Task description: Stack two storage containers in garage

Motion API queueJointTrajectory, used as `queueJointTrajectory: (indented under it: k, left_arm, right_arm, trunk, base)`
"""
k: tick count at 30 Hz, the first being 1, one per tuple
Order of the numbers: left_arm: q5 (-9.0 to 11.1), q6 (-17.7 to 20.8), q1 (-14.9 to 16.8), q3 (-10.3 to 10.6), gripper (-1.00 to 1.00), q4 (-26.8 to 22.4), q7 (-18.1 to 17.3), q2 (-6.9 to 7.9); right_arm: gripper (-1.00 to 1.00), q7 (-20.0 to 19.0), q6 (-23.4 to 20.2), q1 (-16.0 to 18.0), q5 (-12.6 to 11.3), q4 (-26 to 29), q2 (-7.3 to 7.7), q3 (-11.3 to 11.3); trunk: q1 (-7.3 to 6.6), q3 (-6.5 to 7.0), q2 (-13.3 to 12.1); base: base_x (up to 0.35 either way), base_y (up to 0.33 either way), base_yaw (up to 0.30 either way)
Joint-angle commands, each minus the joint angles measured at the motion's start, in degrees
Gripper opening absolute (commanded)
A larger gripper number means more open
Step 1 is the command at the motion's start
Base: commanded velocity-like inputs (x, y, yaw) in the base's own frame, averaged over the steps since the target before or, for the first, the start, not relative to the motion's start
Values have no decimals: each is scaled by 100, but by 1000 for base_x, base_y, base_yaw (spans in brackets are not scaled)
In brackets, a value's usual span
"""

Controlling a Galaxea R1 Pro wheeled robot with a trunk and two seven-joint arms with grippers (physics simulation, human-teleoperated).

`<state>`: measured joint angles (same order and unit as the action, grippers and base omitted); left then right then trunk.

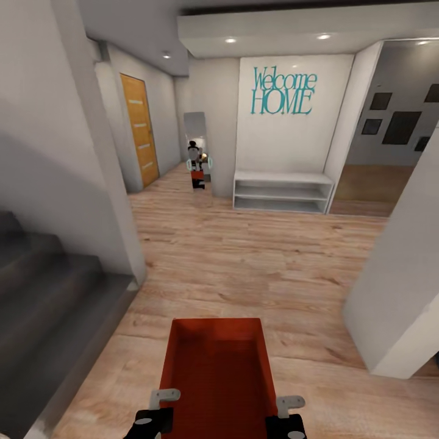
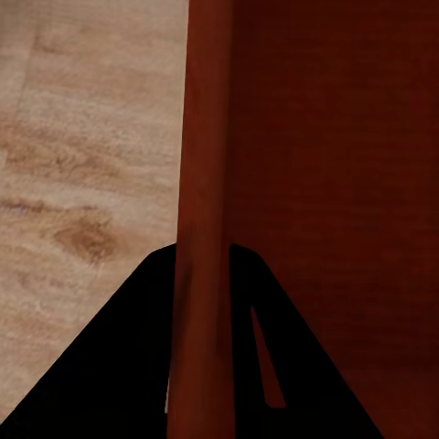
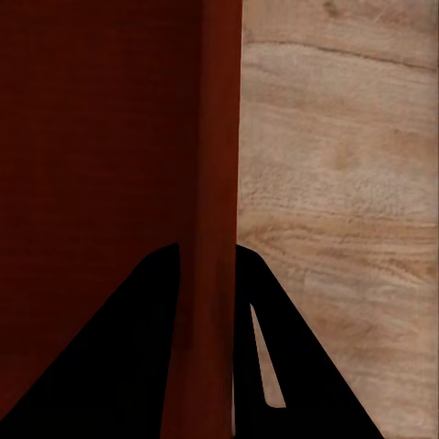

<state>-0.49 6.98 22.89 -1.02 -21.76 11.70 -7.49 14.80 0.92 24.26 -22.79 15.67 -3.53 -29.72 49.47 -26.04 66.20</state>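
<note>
Storage container (image 1: 216, 372) clamped by both end effectors; near end cut off.

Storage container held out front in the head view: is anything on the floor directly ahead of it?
Nothing visible. The storage container faces open wood-plank floor. A white shelf stands at the far wall, a white wall corner right, stairs left.

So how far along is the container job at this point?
Done: one storage container is lifted, the left gripper and right gripper each clamped on a side wall. In hand: carrying it through a wood-plank hallway past the Welcome HOME wall. Left: reaching the garage, setting it down, and handling the second container.
</note>
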Motion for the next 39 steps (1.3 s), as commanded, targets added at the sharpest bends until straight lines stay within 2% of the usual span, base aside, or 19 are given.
queueJointTrajectory:
  k: [1, 39]
  left_arm:
    - [41, 31, -3, 357, -100, -4, 25, -7]
    - [41, 31, -3, 357, -100, -4, 25, -16]
  right_arm:
    - [-100, 50, 23, 8, -52, -12, 1, -34]
    - [-100, 41, 31, 8, -50, -16, 1, -34]
  trunk:
    - [3, -6, 3]
    - [3, -6, 3]
  base:
    - [322, 0, 0]
    - [322, 0, 0]
